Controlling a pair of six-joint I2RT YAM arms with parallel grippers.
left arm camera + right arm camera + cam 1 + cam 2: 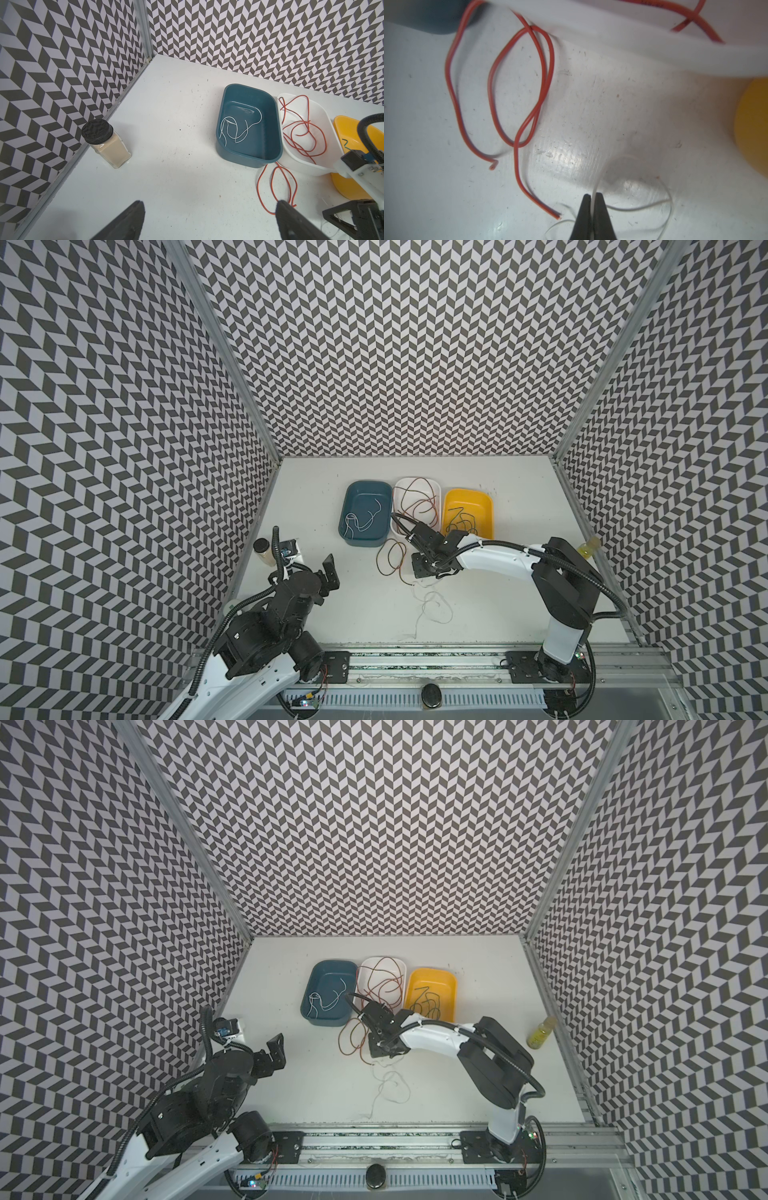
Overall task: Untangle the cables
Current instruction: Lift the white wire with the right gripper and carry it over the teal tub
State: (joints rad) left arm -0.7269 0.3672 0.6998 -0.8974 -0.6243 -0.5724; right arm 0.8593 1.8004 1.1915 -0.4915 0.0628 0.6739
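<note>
Cables [390, 560] in three colours lie about the tabletop [324, 614]. The right fingers [584, 209] are pinched shut on a white cable [595, 187], which loops loosely on the tabletop in front of the white tub [417, 478]. Just beside it, red cable [546, 72] curls on the tabletop, with more red inside that tub. A second white cable [228, 121] sits in the blue tub [365, 542], and a dark green cable [461, 522] in the yellow tub [469, 499]. The left fingers [128, 222] stand wide apart, holding nothing, well away from the tubs.
</note>
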